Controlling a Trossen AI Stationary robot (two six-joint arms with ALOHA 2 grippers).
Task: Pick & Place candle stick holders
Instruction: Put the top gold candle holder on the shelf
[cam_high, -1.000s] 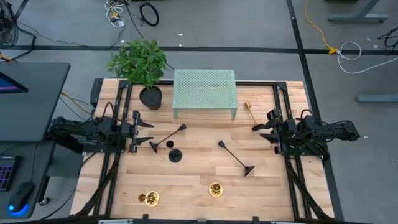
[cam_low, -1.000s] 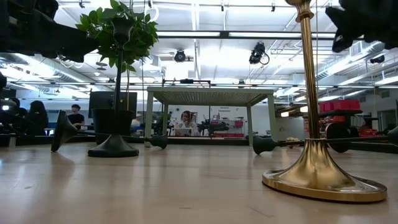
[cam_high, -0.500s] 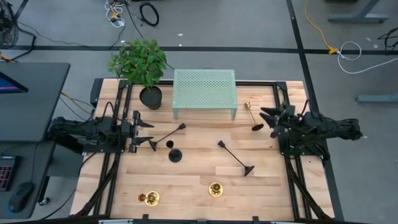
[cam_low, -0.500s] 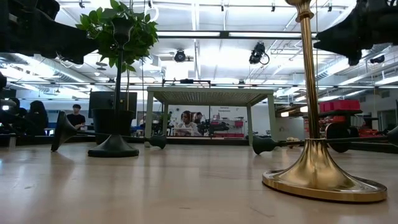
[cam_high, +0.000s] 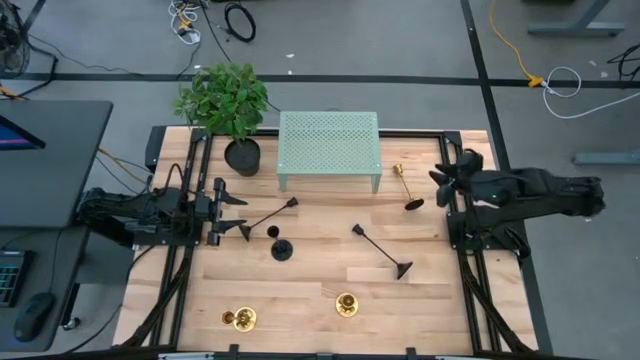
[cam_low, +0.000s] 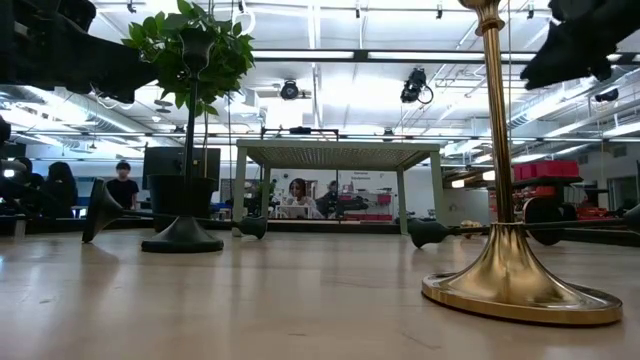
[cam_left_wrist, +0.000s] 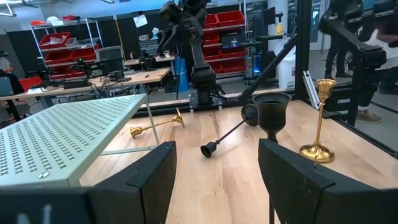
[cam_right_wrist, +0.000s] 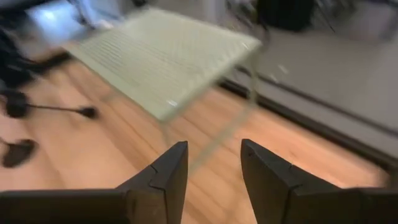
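Pale wooden planking (cam_high: 320, 270) stretches between my two arms, with a workshop of shelves and red bins beyond it. My right gripper (cam_high: 443, 180) hangs over the table's right edge with nothing between its fingers (cam_right_wrist: 165, 177), which stand apart. Just inboard of it a gold candle stick holder (cam_high: 404, 187) lies on its side, its dark base nearest my fingertips but not touching them. Past that holder sits the pale green perforated riser (cam_high: 328, 148), which fills the upper middle of my right wrist view.

My left gripper (cam_high: 226, 212) rests at the table's left side, spread wide and holding nothing. Right in front of its tips lies a black holder (cam_high: 270, 219), tipped over, base toward me. Beside it, slightly farther out, a second black holder (cam_high: 282, 249) stands upright. A third black one (cam_high: 380, 253) lies on its side mid-table, between my two grippers. Two gold holders (cam_high: 240, 319) (cam_high: 347, 303) stand near the front edge, well apart from both grippers. A potted plant (cam_high: 228, 110) stands at the back corner, beyond my left gripper.
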